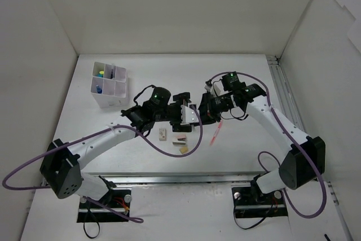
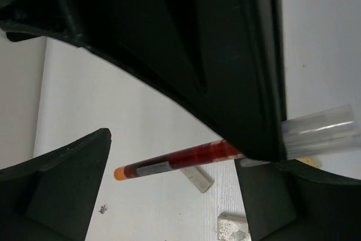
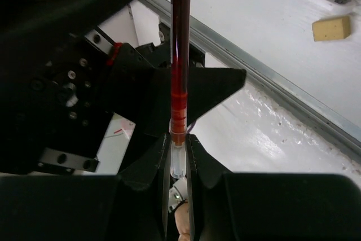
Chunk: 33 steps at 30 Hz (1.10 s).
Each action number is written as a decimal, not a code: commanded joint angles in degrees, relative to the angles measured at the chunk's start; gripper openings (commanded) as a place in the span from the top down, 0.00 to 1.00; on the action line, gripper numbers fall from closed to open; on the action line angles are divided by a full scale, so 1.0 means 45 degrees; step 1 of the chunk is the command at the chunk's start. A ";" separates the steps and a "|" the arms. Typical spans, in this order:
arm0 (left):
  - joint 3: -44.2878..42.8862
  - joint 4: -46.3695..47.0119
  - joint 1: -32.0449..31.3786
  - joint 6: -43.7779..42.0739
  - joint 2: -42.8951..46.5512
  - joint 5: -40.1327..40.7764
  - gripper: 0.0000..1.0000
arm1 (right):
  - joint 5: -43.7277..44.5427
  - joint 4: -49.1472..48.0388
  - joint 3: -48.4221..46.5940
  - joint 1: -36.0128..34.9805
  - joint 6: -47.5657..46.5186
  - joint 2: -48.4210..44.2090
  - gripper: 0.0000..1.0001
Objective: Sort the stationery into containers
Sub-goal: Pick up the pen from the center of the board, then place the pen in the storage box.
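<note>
the right pincer [image 3: 177,156] was clamped on the clear end of the red pen [image 3: 179,55], whose long axis ran straight out from its jaws above the bench [image 1: 248,83]. the left pincer [image 1: 189,115] stood wide just beside it, nearer the white grid box [image 1: 110,103].

Top camera looked down over the table [image 1: 169,71] from behind. Both close wrist cameras caught the red pen [image 2: 180,159].
</note>
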State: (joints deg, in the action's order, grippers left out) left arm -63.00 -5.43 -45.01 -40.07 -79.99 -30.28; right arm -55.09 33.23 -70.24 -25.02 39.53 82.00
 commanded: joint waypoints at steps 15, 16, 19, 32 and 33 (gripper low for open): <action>-0.0101 0.2163 -0.0233 0.0643 0.0724 0.0577 1.00 | 0.0952 -0.0549 -0.2125 0.0285 -0.0736 0.1095 0.81; -0.0101 0.2280 0.0059 0.0798 0.0724 0.0538 1.00 | 0.1340 -0.0549 -0.2203 0.0382 -0.0892 0.1095 0.60; -0.0043 0.2670 0.0879 0.1871 0.0899 0.0109 1.00 | 0.2781 -0.0530 -0.2711 0.0752 -0.1400 0.0725 0.02; -0.1210 0.5485 0.8280 0.7419 -0.0265 0.3330 1.00 | 0.9583 -0.0627 -0.1190 0.1829 -0.2905 -0.0681 0.02; -0.1504 0.5581 0.8980 0.7711 -0.0717 0.3544 1.00 | 0.9760 -0.0647 -0.1073 0.1945 -0.3041 -0.0721 0.02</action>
State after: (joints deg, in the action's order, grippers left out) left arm -63.64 11.64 -8.56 -13.89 -79.75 -19.68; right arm -19.62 30.50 -76.38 -16.47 28.97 80.90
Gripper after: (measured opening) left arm 0.094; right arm 0.979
